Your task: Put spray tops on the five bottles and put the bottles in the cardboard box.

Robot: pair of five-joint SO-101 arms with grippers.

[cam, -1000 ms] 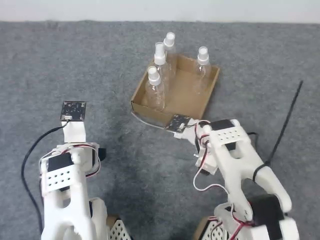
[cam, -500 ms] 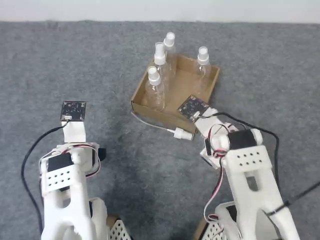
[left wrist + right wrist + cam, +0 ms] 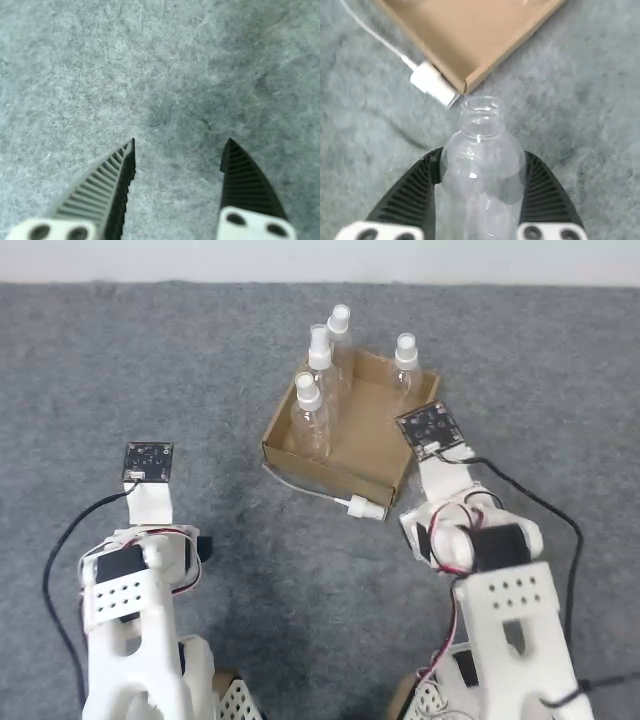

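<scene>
A cardboard box point(image 3: 330, 465) sits on the grey felted counter point(image 3: 150, 360), and everything else is placed from it. Four capped bottles point(image 3: 308, 420) of clear plastic stand inside it. Three are in a row along its left wall and one is at its far right corner, each with a white spray top.

A fifth one, an open-necked bottle point(image 3: 480, 172) with no top, is gripped around its body by the right claw point(image 3: 482, 159). Both ribbed fingers point(image 3: 410, 192) press its sides. Its mouth lies just off the box's near corner, and whether it is upright or tilted cannot be told.

One loose spray top point(image 3: 362, 507) lies on the counter against the box's near wall, right beside that corner and close to the held bottle's neck. Its thin dip tube point(image 3: 300, 483) trails along the wall towards the box's left corner.

The left claw point(image 3: 180, 145) is spread wide over bare counter, well apart from the box on its left side.
</scene>
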